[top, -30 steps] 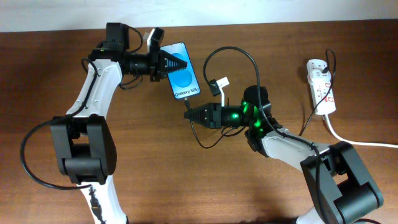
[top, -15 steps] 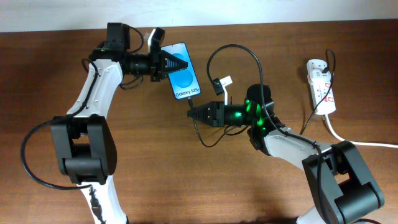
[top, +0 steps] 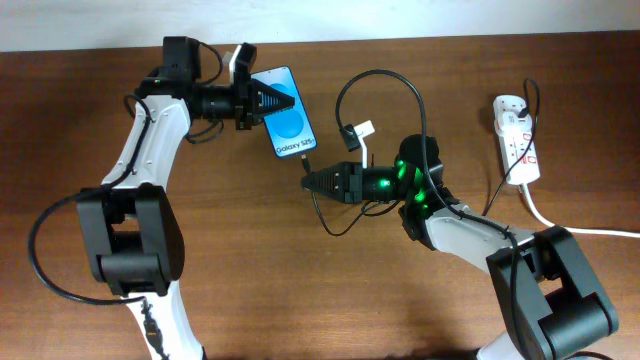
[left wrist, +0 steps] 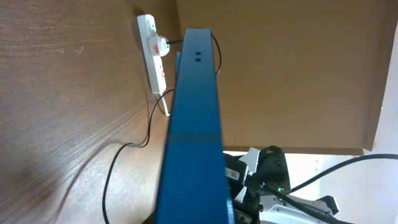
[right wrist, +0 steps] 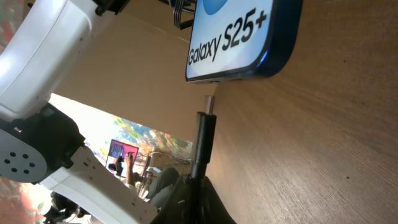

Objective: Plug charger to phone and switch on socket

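Although the thin black charger cable [right wrist: 203, 137] with its small plug tip sat clamped in the closed right pincer [top: 306, 183], its metal end stood just short of the port of the flat, blue-screened smartphone [top: 290, 125], not inserted. The left pincer [top: 284, 98], closed on the smartphone's left long side, held it near the far edge of the brown wooden surface [top: 300, 300]. Plugging in was yet to do, then switching the elongated white plastic power strip [top: 517, 138] by the far right corner.

Matt wood-grain table [top: 300, 290]; glossy phone [top: 290, 128] (blue screen); smooth white plastic socket [top: 518, 140].
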